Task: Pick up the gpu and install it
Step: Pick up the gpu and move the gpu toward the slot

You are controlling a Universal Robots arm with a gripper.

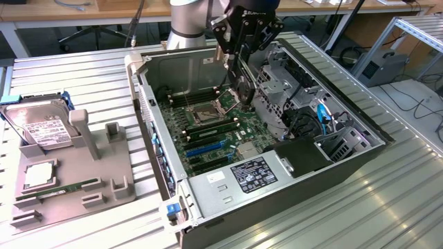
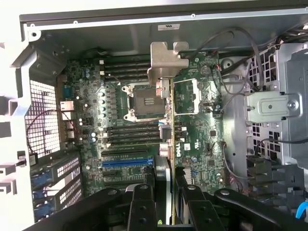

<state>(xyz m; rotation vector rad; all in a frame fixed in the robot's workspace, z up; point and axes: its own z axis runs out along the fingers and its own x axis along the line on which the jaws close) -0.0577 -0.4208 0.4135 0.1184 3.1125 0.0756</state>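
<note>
Over the open case [image 1: 291,199], the end effector [image 2: 166,190] grips the gpu [image 2: 166,60].

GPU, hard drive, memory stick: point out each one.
gpu [image 2: 166,60], wrist view, on its silver end bracket.
hard drive [image 1: 43,130], exterior view, on its white label.
memory stick [image 1: 59,190], exterior view, middle of its green board.

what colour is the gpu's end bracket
The bracket is silver-grey, clearest in the wrist view.

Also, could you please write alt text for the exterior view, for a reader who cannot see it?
The robot's hand holds the gpu over the motherboard inside an open computer case. On the exterior view's left, a hard drive stands in a grey holder.
</note>
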